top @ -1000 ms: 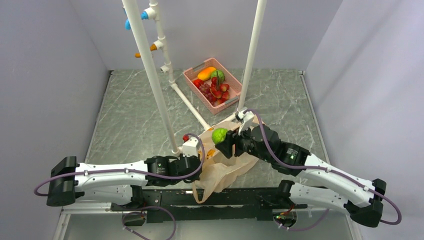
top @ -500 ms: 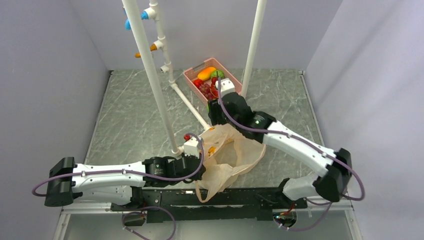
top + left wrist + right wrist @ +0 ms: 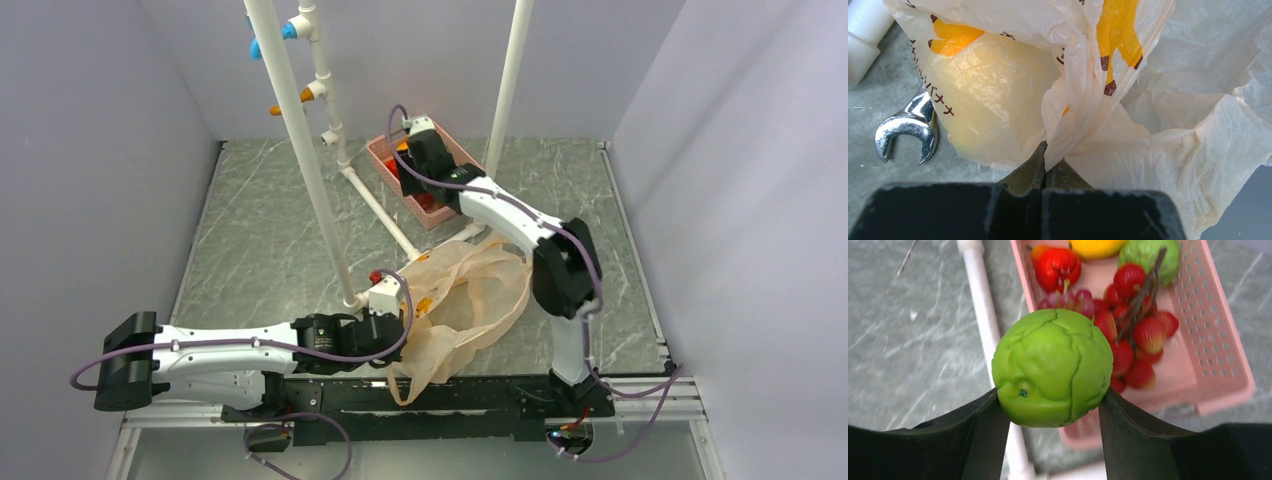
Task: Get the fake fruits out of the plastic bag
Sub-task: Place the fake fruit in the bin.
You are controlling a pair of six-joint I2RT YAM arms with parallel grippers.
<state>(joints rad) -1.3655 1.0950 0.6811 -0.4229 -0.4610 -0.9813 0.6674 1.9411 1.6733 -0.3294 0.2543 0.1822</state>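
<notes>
Fruit over basket, bag pinned

Left gripper (image 3: 1045, 162) is closed flat on a fold of the bag (image 3: 1173, 140), with no gap between its jaws. The bag lies crumpled on the table between the arms. A yellow fruit (image 3: 998, 100) shows through its film, just beside a wrench (image 3: 908, 127).

Right gripper (image 3: 1050, 397) is spread wide around a green fruit (image 3: 1053, 370), one finger against each side. The fruit hangs over the near left corner of the basket (image 3: 1218, 355), partly above the pipe (image 3: 980, 305) beside it.

The step in hand looks like dropping it in. To do that well, carry it further over the basket's middle so it cannot slip off the rim. Lower it before letting go, since a round fruit may bounce off those heaped there. The left pinch should hold, so the bag is ready for the yellow fruit.
</notes>
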